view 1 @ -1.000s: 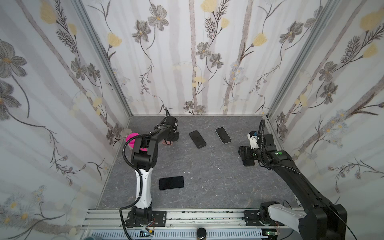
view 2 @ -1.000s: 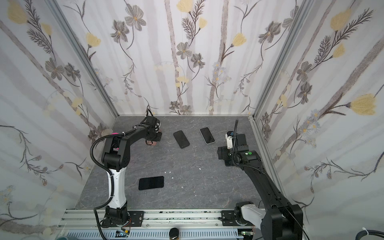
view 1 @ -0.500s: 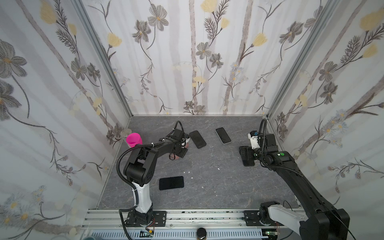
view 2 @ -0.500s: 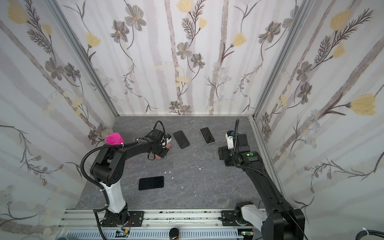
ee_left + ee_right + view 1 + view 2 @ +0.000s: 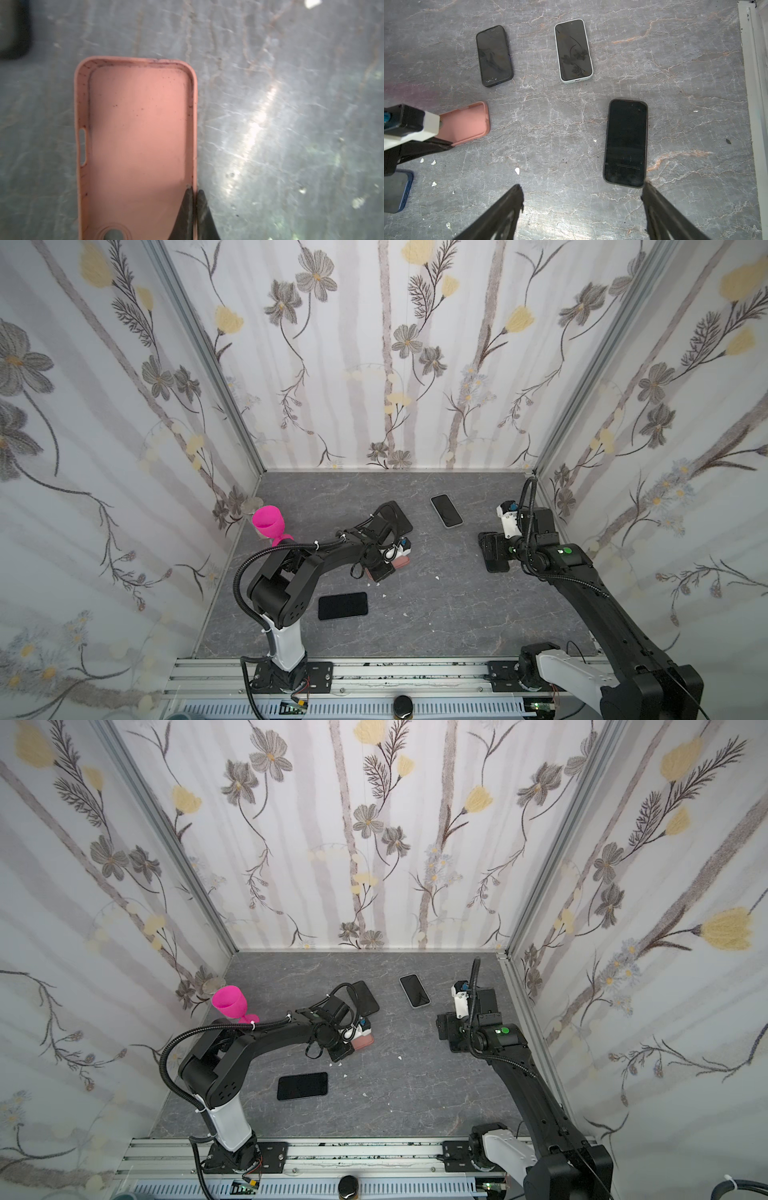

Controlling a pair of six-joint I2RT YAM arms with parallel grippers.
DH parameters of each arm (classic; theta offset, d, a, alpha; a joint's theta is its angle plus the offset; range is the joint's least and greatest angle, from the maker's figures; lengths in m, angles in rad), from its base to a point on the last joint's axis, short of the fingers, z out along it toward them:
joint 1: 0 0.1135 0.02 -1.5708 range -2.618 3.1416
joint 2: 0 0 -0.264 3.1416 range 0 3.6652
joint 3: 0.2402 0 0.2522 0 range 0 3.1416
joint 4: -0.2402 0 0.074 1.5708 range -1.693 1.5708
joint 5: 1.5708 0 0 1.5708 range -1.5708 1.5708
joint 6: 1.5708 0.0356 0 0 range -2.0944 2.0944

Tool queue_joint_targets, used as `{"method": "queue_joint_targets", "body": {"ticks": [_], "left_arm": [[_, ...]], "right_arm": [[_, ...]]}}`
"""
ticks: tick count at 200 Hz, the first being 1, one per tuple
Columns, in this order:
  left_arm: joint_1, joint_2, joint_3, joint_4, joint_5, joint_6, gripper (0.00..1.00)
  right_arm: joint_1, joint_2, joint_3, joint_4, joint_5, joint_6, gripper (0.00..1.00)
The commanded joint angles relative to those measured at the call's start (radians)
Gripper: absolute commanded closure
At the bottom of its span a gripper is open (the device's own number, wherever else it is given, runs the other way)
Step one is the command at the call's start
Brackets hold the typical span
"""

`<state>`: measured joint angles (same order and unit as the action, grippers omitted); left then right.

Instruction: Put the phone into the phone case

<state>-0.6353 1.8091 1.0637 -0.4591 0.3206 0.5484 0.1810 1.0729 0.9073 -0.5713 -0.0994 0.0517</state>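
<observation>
Pinching one side wall of the salmon-pink phone case (image 5: 137, 135), the left end effector (image 5: 193, 191) presents it open side up, low at the marbled worktop (image 5: 291, 104). The right end effector (image 5: 582, 186), spread wide, hovers just short of the bare dark phone (image 5: 626, 143). Case likely light, pliable; phone rigid, slick: grip across its long edges.

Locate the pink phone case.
In both top views the pink phone case is left of centre, held by the left gripper, beside a black phone.
</observation>
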Motion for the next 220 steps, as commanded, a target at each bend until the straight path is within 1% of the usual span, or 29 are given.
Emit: {"method": "queue_joint_targets", "body": {"ticks": [1,35,45,55,69,92,106,125,129,132,145,154,159,177,190,207,220], "left_arm": [[-0.011,-0.016,-0.011,-0.125,0.067,0.088,0.93],[-0.033,-0.043,-0.017,-0.113,0.102,0.106,0.90],[-0.044,-0.053,-0.025,-0.101,0.098,0.107,0.85],[-0.051,-0.070,-0.035,-0.079,0.076,0.104,0.77],[-0.055,-0.103,-0.051,-0.041,0.052,0.097,0.68],[-0.055,-0.190,-0.074,0.048,0.026,0.057,0.59],[-0.053,-0.262,-0.091,0.118,0.027,0.010,0.54],[-0.051,-0.382,-0.127,0.224,0.005,-0.088,0.47],[-0.049,-0.408,-0.136,0.246,-0.007,-0.114,0.45],[-0.048,-0.428,-0.144,0.262,-0.025,-0.135,0.42],[-0.043,-0.514,-0.180,0.322,-0.126,-0.242,0.28],[-0.038,-0.578,-0.205,0.349,-0.209,-0.314,0.22],[-0.035,-0.613,-0.219,0.358,-0.254,-0.352,0.20],[-0.010,-0.732,-0.262,0.359,-0.405,-0.489,0.14],[0.020,-0.811,-0.281,0.334,-0.492,-0.597,0.09],[0.088,-0.896,-0.290,0.279,-0.536,-0.725,0.07],[0.142,-0.937,-0.305,0.245,-0.540,-0.782,0.07]], "right_arm": [[0.001,-0.008,-0.001,-0.001,-0.012,0.001,0.12],[0.005,-0.012,0.001,0.004,-0.004,0.022,0.13],[0.007,-0.010,0.006,-0.002,-0.003,0.026,0.13],[0.009,-0.011,0.011,-0.008,-0.003,0.030,0.13],[0.015,-0.018,0.018,-0.014,-0.002,0.037,0.13],[0.034,-0.046,0.028,-0.013,-0.012,0.045,0.12],[0.054,-0.075,0.030,0.003,-0.022,0.045,0.12],[0.095,-0.127,0.029,0.040,-0.036,0.043,0.10],[0.105,-0.138,0.028,0.049,-0.037,0.041,0.09],[0.114,-0.147,0.028,0.058,-0.036,0.042,0.09],[0.159,-0.178,0.025,0.092,-0.045,0.038,0.05],[0.200,-0.192,0.023,0.117,-0.047,0.028,0.04],[0.224,-0.196,0.022,0.127,-0.043,0.024,0.01],[0.314,-0.197,0.021,0.179,-0.029,-0.001,0.00],[0.376,-0.175,0.024,0.209,-0.020,-0.026,0.00],[0.467,-0.124,0.037,0.249,-0.014,-0.072,0.00],[0.545,-0.078,0.038,0.292,-0.006,-0.121,0.00]]}}
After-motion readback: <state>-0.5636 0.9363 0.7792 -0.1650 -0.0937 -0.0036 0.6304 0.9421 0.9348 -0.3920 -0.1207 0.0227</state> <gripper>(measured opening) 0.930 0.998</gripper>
